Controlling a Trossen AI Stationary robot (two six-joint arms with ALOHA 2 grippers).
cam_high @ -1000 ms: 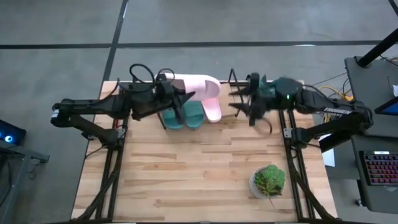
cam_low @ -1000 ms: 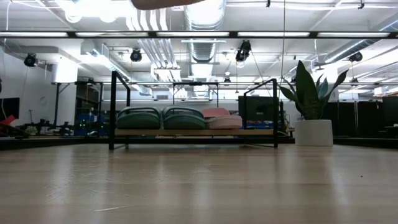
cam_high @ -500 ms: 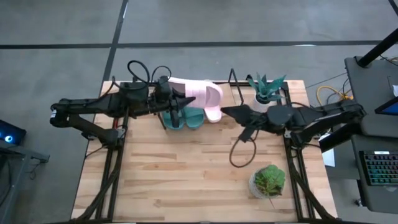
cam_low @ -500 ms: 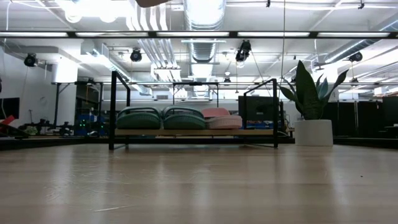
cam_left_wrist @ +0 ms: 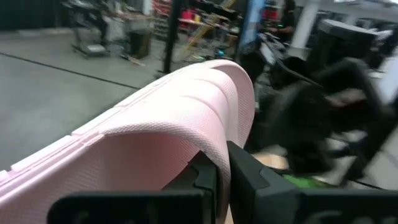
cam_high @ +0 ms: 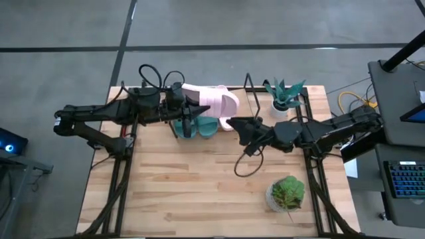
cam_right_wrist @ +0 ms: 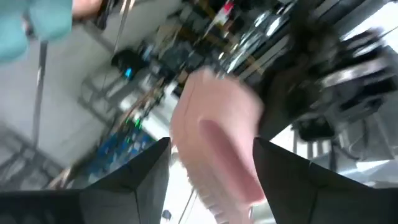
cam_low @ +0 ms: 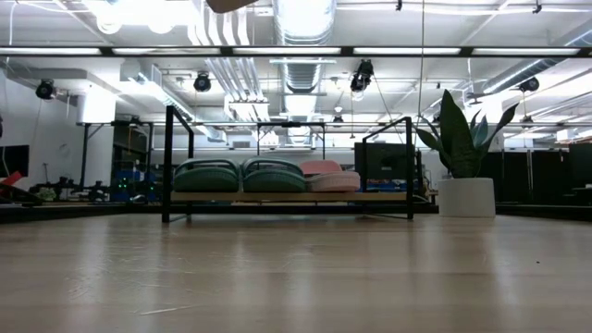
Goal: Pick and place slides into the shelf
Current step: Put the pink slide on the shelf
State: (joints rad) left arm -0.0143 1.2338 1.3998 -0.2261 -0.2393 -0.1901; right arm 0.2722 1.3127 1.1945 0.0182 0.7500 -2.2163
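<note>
Your left arm is a chain of dark, near-black links, chunky at the joints, with black cable looping above its wrist at about twelve o'clock. Your right arm has the same dark finish and a thin black cable sagging in a loop below its wrist, toward six o'clock. Up close, the left gripper shows two matte black fingers with squared, angular edges. The right gripper shows two broad dark fingers tapering outward.

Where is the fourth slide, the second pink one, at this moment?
In the high view, the left end effector holds this pink slide above the shelf, over the two teal slides and beside the pink slide already placed.
</note>
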